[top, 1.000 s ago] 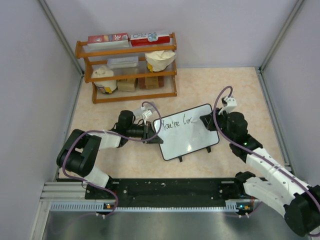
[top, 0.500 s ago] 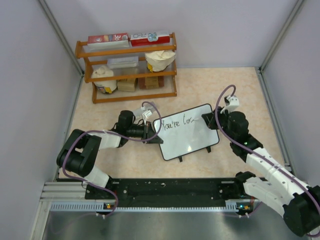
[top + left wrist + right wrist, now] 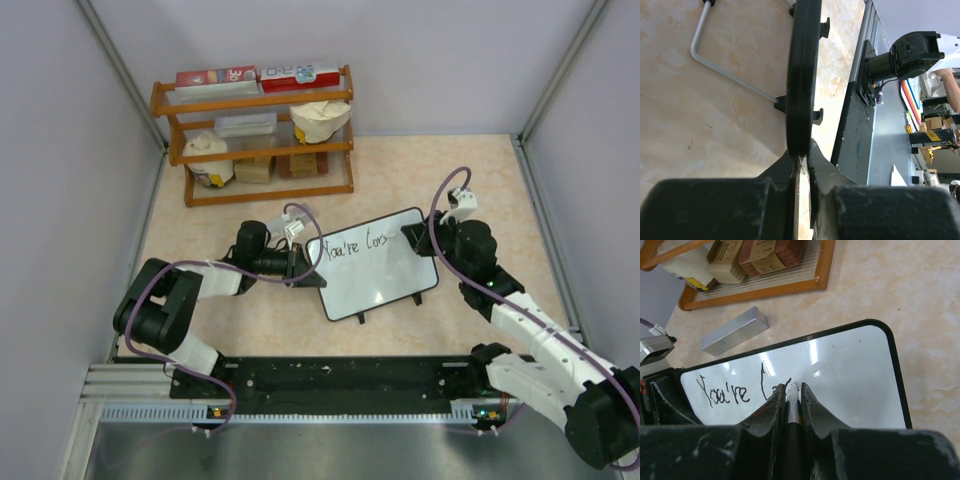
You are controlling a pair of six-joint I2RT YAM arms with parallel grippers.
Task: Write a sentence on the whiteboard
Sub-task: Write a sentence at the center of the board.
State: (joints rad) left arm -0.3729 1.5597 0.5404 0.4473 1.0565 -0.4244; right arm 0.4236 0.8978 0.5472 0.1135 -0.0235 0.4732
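Bright, even light; glare streaks the whiteboard (image 3: 840, 375); near claws blurred.

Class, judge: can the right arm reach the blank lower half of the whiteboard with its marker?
Probably yes. The right gripper holds the marker at the whiteboard's top line; nothing lies on the blank area below, and the left gripper clamps only its left edge.

Behind marker (image 3: 792, 400) tip, sentence (image 3: 740, 394) end hidden; whiteboard (image 3: 802, 75) face unseen, edge-on.

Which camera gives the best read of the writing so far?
Top external: the sentence shows unblocked, though small. Right wrist shows "You're" large, but the right pincer and marker cover the last letters. Left wrist sees the whiteboard edge-on, no writing.
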